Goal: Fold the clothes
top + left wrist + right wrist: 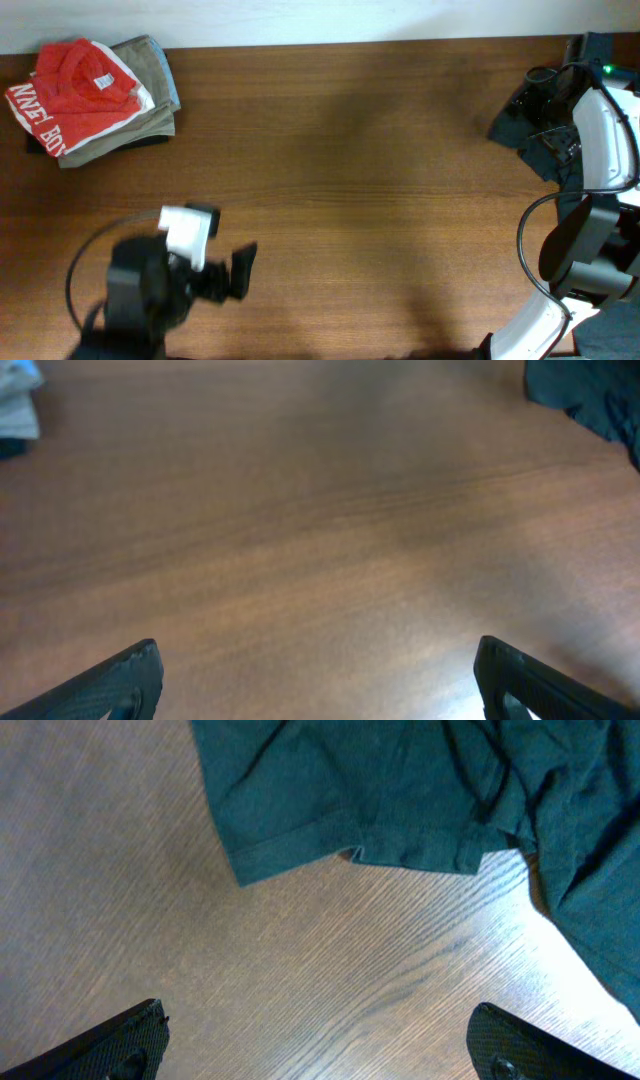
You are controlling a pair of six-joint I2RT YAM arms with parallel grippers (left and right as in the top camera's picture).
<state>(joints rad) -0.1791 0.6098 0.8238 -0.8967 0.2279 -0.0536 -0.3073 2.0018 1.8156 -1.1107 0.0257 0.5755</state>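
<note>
T-shirt, overhead: your orange-red T-shirt (80, 85) lies folded in the view's upper-left corner, resting on a khaki garment (155, 100). Its fold looks finished.
Left to do, overhead: a dark teal garment (520, 118) lies crumpled beside the right arm (605, 130). You can judge it the likely remaining piece.
Left gripper, overhead: your left gripper (243, 272) hovers over the bare table (380, 180), well apart from the T-shirt and holding nothing.
Left wrist, hand: the fingers are spread wide with only wood between them.
Left wrist, edges: a pale cloth (18, 405) shows at the top-left corner, cropped too much to identify, and dark fabric shows at the top right.
Right wrist, hand: your right gripper (320, 1040) has its fingers spread and is empty, above wood near the teal garment's hem.
Right wrist, cloth: the teal garment lies spread and wrinkled, not yet folded.
Count: you have a stack of more than two garments and one teal garment, and two grippers, both empty.
</note>
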